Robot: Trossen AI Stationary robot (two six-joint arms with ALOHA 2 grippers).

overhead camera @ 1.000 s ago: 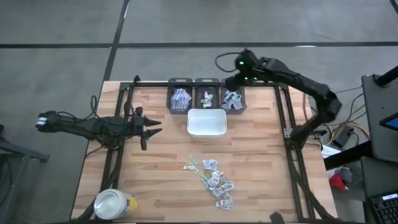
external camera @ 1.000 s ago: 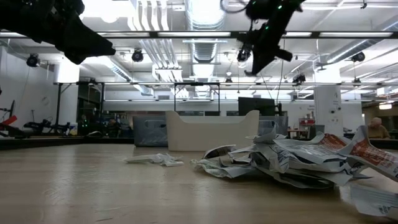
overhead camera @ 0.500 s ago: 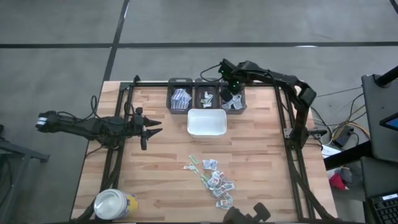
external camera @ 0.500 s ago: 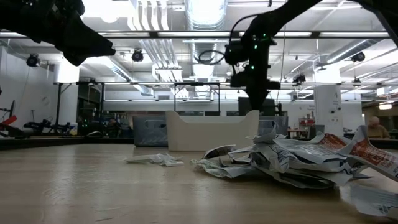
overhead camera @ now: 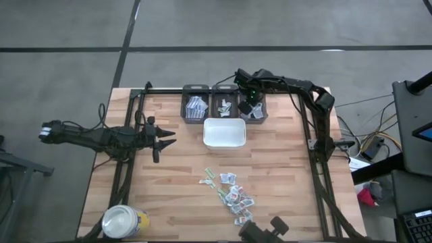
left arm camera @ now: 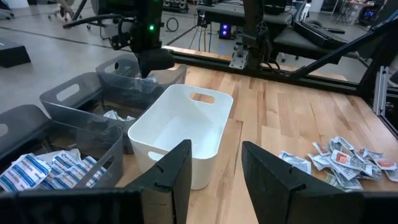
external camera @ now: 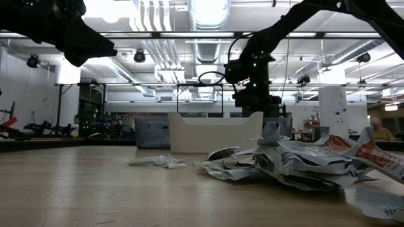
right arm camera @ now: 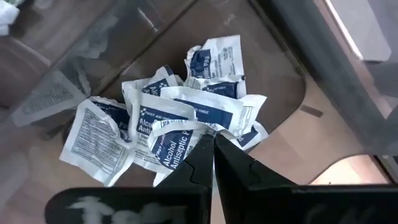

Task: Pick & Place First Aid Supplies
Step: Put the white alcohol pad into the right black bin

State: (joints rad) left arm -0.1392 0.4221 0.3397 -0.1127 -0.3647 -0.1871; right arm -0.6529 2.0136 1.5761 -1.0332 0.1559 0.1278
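A: Where are the packets (overhead camera: 233, 194)?
B: Heaped on the table (overhead camera: 175, 169), lower centre of the high view; more lie in the grey bins (overhead camera: 224, 103) at top.
A: The grippers?
B: The right gripper (overhead camera: 248, 102), jaws closed, is over the rightmost bin. The left gripper (overhead camera: 167, 138), jaws apart and empty, waits at left.

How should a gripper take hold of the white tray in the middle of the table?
Grip the white tray by one long wall's rim, coming from straight above: it stands upright, open-topped and looks empty, so one finger fits inside.

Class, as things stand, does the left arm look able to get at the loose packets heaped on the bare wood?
Probably yes: the left claw hangs open beside the loose packets, with only bare table between them.
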